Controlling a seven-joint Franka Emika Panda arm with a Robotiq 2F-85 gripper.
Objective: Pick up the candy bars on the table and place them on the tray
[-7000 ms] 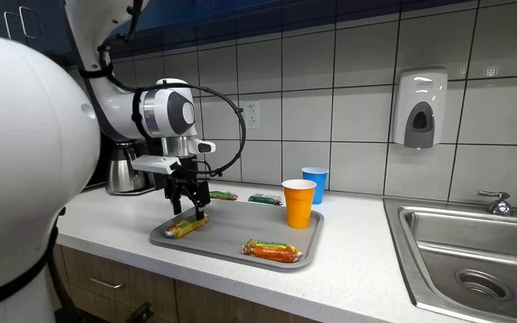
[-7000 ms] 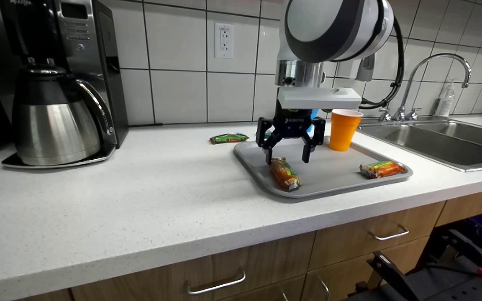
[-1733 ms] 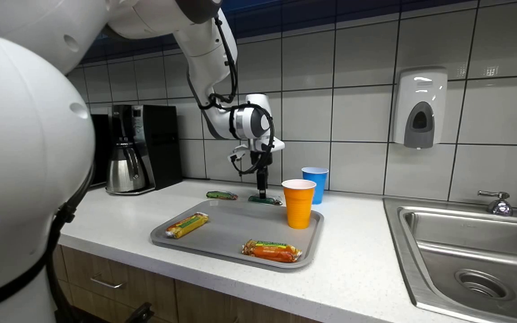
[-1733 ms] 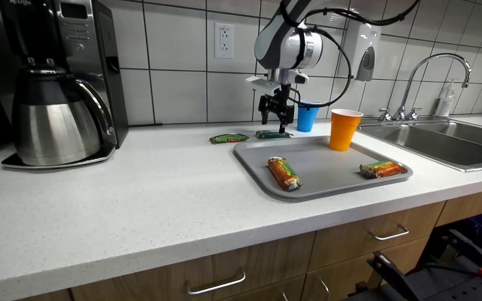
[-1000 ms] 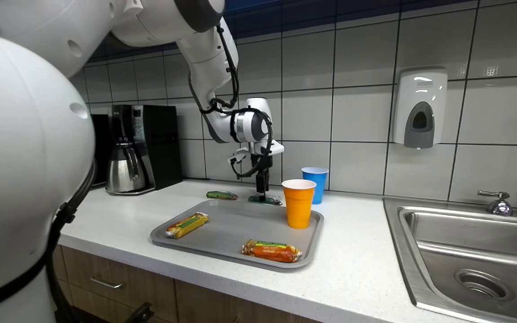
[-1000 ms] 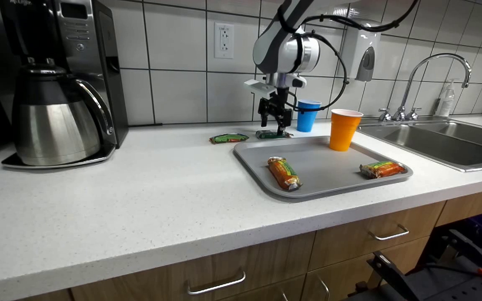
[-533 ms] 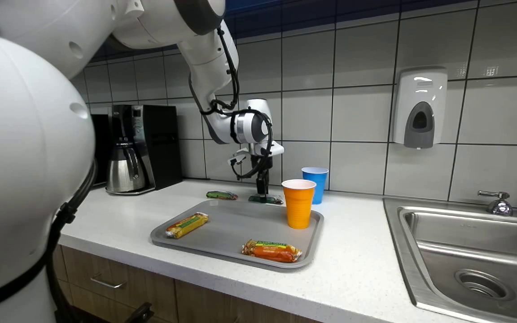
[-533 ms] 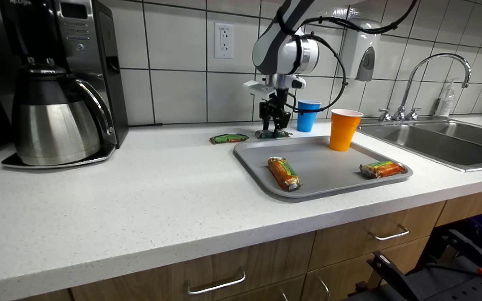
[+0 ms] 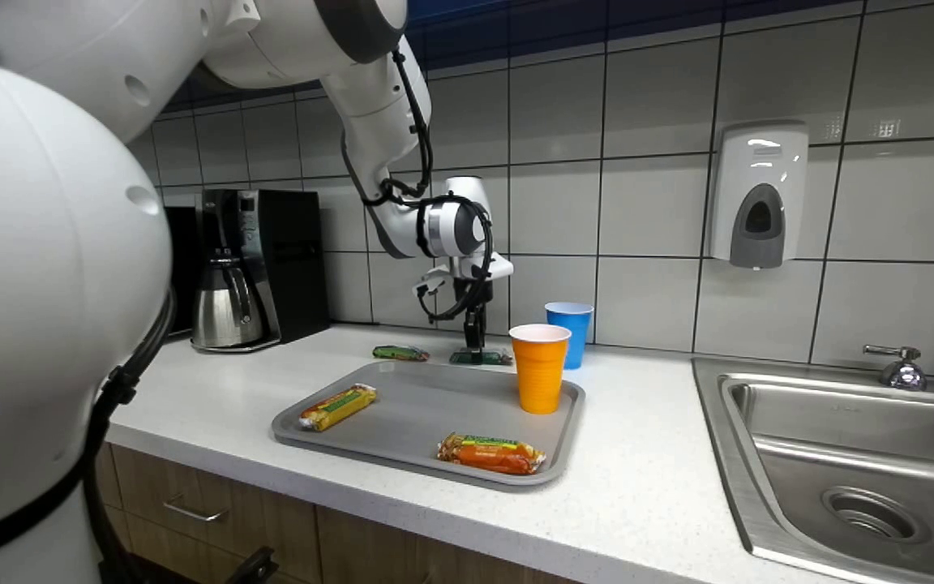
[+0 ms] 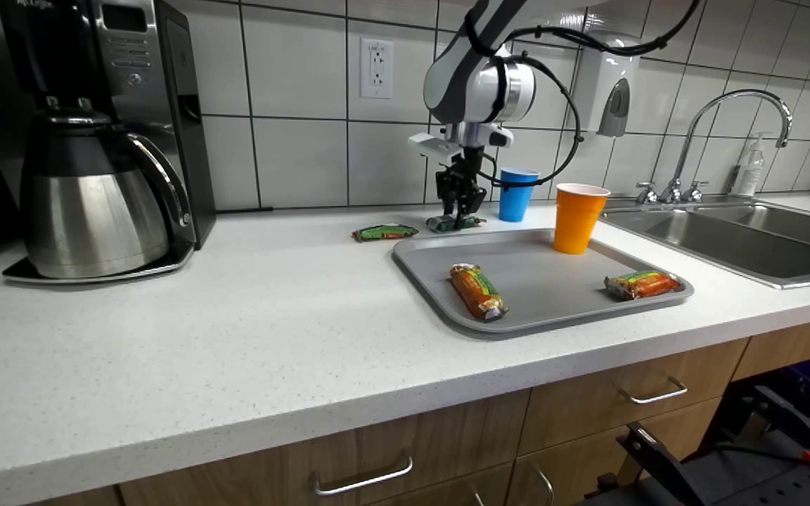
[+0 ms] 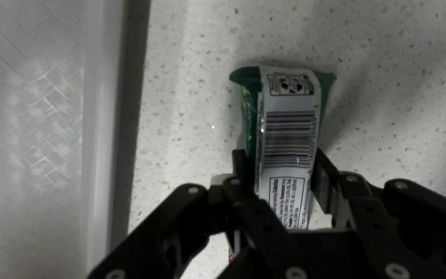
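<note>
Dark green candy bar (image 11: 289, 128), one, wrapped: is lying on white countertop (image 11: 192, 97), right of centre in the wrist view. Gripper (image 11: 280, 164), gaping a second ago, is now holding it by both long sides; transfer to tray (image 11: 101, 116), far left, is presumably becoming possible.

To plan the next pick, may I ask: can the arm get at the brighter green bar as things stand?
Probably not yet: the gripper looks closed on the dark green bar, though nothing visible covers the brighter green bar.
</note>
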